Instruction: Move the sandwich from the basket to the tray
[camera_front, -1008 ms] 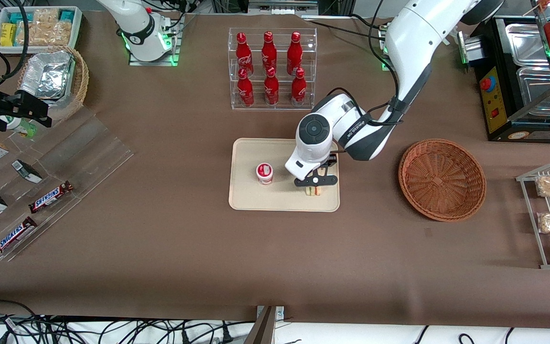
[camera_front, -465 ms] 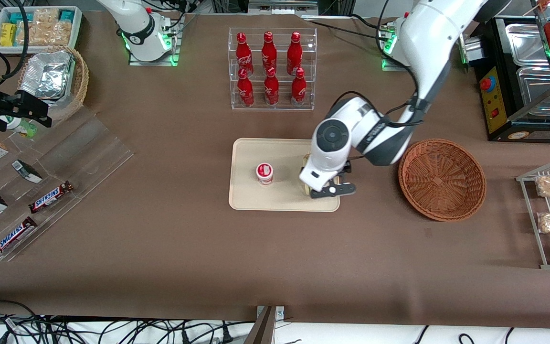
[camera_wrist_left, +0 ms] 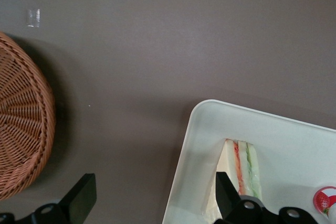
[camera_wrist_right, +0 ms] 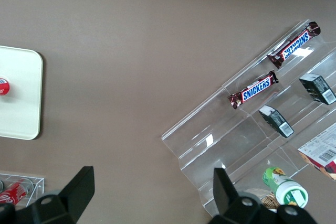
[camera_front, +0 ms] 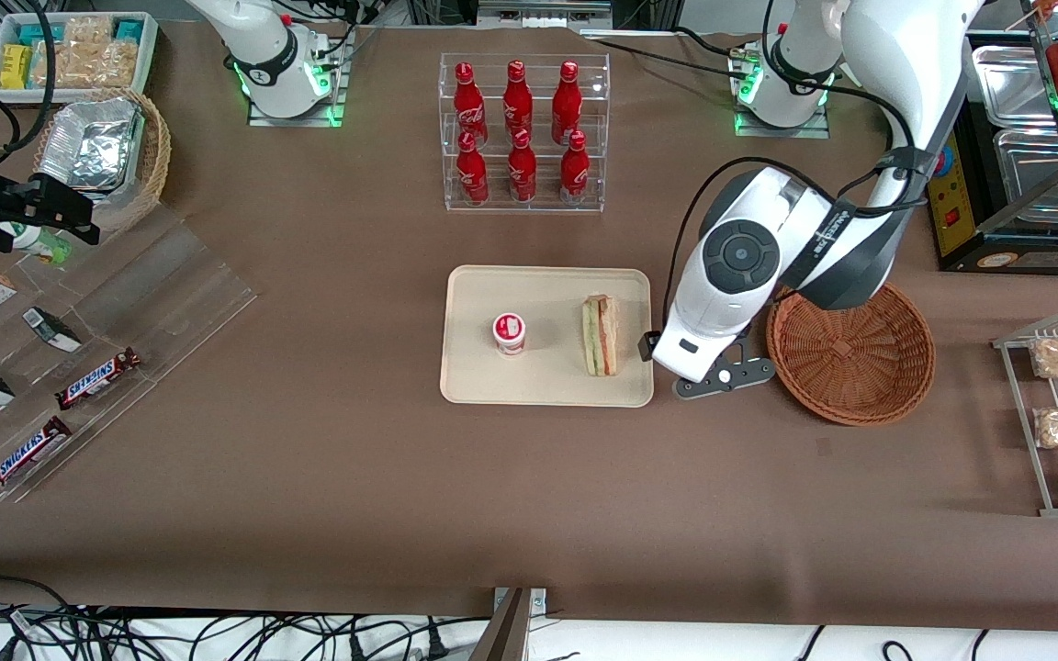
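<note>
Pulled clear of the tray (camera_front: 465,386) now — gripper (camera_front: 723,378) was right down on the sandwich (camera_front: 600,335) a second ago, then sliding off toward the basket (camera_front: 850,344), and now hangs over bare table between tray and basket. Fingers (camera_wrist_left: 79,199) spread wide in the wrist view, nothing between them, so definitely let go. Sandwich left on the tray on its own, on the side nearest the basket, filling stripes showing, just inside the rim and beside the little red-topped cup (camera_front: 509,332) but not touching it. Basket looks empty, only wicker weave visible. Reads as job basically done: wedge out of the basket, sitting fully on the tray, nothing holding it. Only thing left would be backing the arm off and parking it. Slight worry about how close it sits to the tray edge, but looks stable standing on its edge, not hanging over.
</note>
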You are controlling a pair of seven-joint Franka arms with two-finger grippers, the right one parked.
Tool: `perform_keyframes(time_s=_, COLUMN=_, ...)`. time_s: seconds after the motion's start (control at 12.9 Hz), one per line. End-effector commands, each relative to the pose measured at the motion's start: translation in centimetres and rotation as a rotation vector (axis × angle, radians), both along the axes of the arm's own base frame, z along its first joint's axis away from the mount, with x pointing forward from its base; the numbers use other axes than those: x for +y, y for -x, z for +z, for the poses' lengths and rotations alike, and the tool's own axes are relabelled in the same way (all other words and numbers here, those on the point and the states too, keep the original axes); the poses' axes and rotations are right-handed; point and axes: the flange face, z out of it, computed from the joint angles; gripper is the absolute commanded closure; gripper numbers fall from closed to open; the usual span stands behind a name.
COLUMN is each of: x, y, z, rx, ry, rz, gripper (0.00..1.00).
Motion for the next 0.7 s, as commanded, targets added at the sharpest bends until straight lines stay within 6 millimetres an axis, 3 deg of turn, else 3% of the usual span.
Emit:
perform_keyframes(time_s=0.0, x=1.1, y=0.1, z=1.9, rx=0.029, ry=0.037, rz=-0.032, gripper=0.0)
perform_keyframes(time_s=0.31, x=6.6, y=-0.9, z=5.2, rx=0.064, ry=0.062, rz=-0.094, gripper=0.0)
perform_keyframes(time_s=0.62, x=13.4, y=-1.7, z=6.8, rx=0.122, ry=0.049, rz=-0.188, gripper=0.0)
